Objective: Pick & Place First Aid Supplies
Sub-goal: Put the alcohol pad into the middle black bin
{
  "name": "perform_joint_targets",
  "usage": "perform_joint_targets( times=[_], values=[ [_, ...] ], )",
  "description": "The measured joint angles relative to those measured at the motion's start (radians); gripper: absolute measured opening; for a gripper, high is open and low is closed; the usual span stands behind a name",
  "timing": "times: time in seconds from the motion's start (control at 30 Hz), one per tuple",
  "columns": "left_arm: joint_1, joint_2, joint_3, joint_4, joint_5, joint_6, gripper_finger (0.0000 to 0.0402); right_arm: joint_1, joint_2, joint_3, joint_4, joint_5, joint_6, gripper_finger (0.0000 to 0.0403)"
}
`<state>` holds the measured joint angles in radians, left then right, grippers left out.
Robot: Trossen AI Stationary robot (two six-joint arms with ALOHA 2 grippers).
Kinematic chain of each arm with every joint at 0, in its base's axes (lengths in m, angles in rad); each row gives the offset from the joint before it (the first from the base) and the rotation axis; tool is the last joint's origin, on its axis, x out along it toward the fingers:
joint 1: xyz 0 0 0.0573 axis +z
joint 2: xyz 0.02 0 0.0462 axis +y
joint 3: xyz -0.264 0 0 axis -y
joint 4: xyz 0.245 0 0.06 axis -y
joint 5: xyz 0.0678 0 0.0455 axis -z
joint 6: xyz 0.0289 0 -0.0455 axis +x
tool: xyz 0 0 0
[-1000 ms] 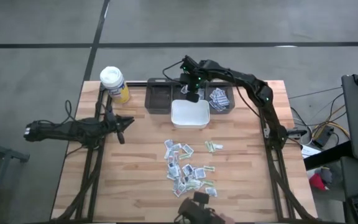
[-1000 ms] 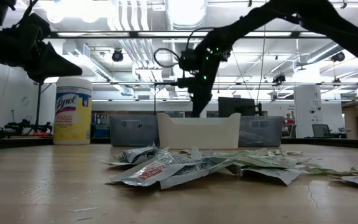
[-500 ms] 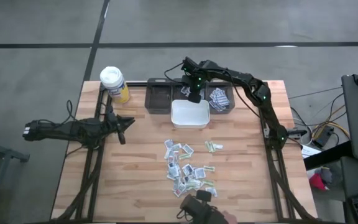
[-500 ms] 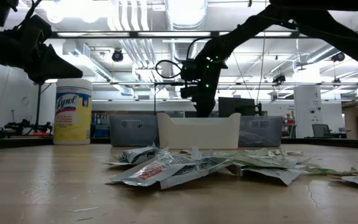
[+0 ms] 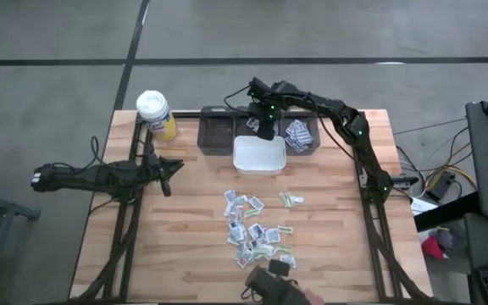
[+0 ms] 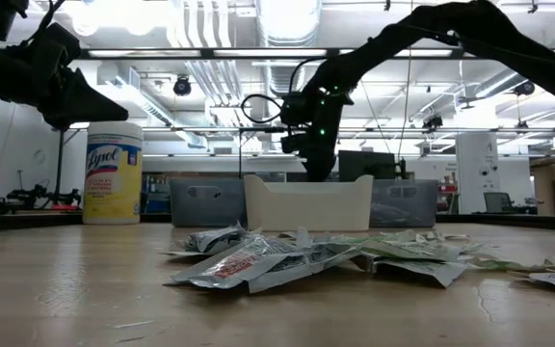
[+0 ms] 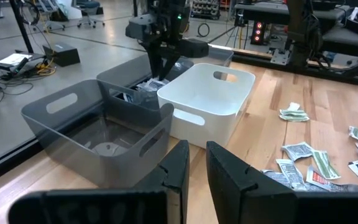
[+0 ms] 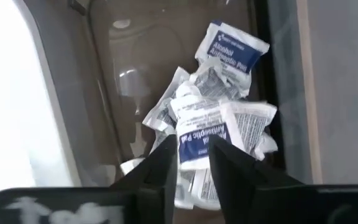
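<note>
Since a second ago the right claw (image 5: 264, 129) has lowered slightly over the middle grey bin (image 5: 253, 127) at the counter's (image 5: 185, 229) 12 o'clock, its arm arched and wrist pointing down. Its wrist view shows the packets (image 8: 213, 134) heaped inside that bin, below narrowly parted, empty fingers (image 8: 160, 168). More packets (image 5: 257, 229) lie scattered toward 6 o'clock. The left claw (image 5: 169, 169) waits at 9 o'clock, fingers (image 7: 176, 168) narrowly apart, empty.

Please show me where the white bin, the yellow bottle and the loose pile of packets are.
white bin (image 5: 258, 167), high view, on its near rim.
yellow bottle (image 5: 153, 105), high view, on its white lid.
pile of packets (image 5: 257, 232), high view, on a packet in the middle.
</note>
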<state>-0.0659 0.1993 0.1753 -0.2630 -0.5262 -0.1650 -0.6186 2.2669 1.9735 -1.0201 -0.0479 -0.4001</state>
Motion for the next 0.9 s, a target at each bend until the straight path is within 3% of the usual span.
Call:
perform_joint_targets(
  times=[0.33,0.47,0.63,0.9],
  values=[
    [0.0,0.0,0.0,0.0,0.0,0.0,0.0053,0.048,-0.003,0.284,-0.391,-0.018,0.159,0.0109],
    [0.0,0.0,0.0,0.0,0.0,-0.012,0.0053,0.077,-0.007,0.385,-0.514,-0.155,0.204,0.0098],
    [0.0,0.0,0.0,0.0,0.001,-0.017,0.0053,0.13,-0.07,0.342,-0.552,-0.38,0.263,0.0082],
    [0.0,0.0,0.0,0.0,0.005,-0.018,0.0053,0.302,-0.139,0.244,-0.551,-0.399,0.333,0.0071]
  ],
)
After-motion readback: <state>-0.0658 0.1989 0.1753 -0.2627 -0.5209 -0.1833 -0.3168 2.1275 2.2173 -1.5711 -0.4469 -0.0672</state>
